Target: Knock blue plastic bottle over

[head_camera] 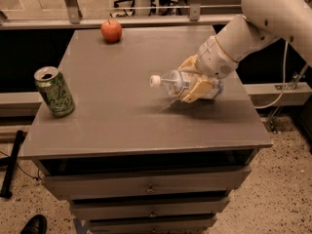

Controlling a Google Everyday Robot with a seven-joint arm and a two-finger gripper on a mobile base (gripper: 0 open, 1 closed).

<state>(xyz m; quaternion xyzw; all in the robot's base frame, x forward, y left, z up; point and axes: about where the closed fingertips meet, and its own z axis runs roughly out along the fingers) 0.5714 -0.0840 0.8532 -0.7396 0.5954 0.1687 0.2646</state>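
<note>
Blue plastic bottle (168, 81) looks light, thin-walled and slippery. The end effector (189, 82), over the bench's (122, 123) right side, releases its midsection; you need little force.

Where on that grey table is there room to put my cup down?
The middle is bare, between the green soda can, the apple behind and the blue plastic bottle; so is the front strip. The right is crowded: the gripper is releasing the lying bottle there.

Dim light; gripper (191, 84) releasing blue plastic bottle (169, 81) casts soft table (122, 116) shadow.
</note>
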